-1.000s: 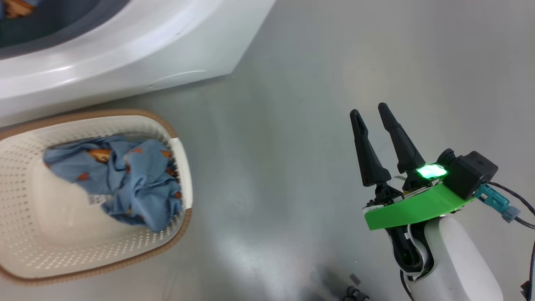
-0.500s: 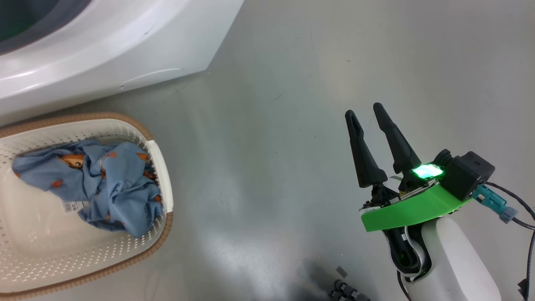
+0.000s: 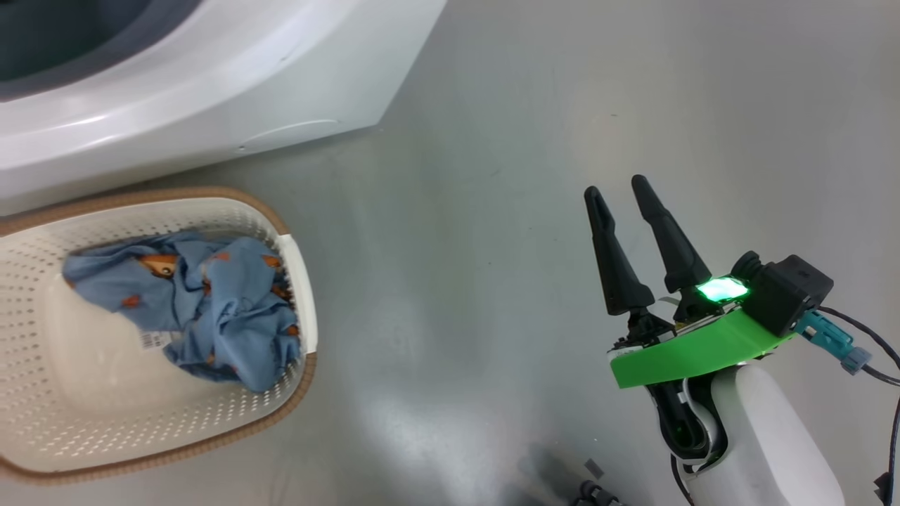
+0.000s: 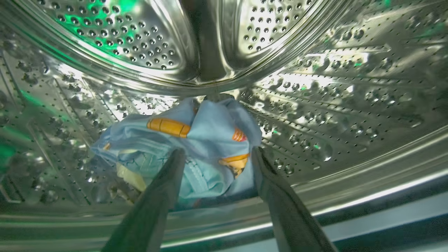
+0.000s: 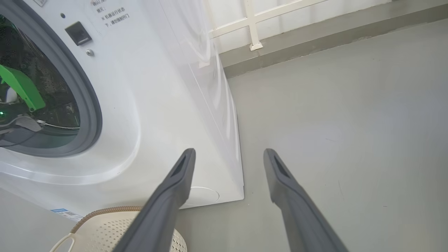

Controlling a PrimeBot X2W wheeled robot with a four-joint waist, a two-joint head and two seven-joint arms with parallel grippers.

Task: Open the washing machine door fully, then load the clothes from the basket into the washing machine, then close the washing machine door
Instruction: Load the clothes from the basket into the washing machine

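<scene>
Showing the loading stage. The left hand (image 4: 217, 151) reached inside the steel drum (image 4: 350, 87) of the washer (image 3: 211, 84), its two dark fingers spread apart and gripping nothing. A light blue garment (image 4: 206, 129) with orange-brown figures lay crumpled on the drum's lower wall, seen between and just beyond the fingertips; whether a finger touched the cloth could not be told. In the right wrist view, the left arm's green collar (image 5: 21, 87) showed within the opening, ringed by the grey seal (image 5: 89, 91). The basket (image 3: 211, 414) stood on the grey floor (image 3: 492, 140) just beside the washer's front. More blue clothes (image 3: 204, 302) lay bunched in the end nearer the right hand (image 3: 616, 185), with a white label (image 3: 151, 341) at their edge. That hand hung over bare floor, well apart from the basket, fingers (image 5: 164, 203) spread and empty, pointing toward the washer's lower front corner.
</scene>
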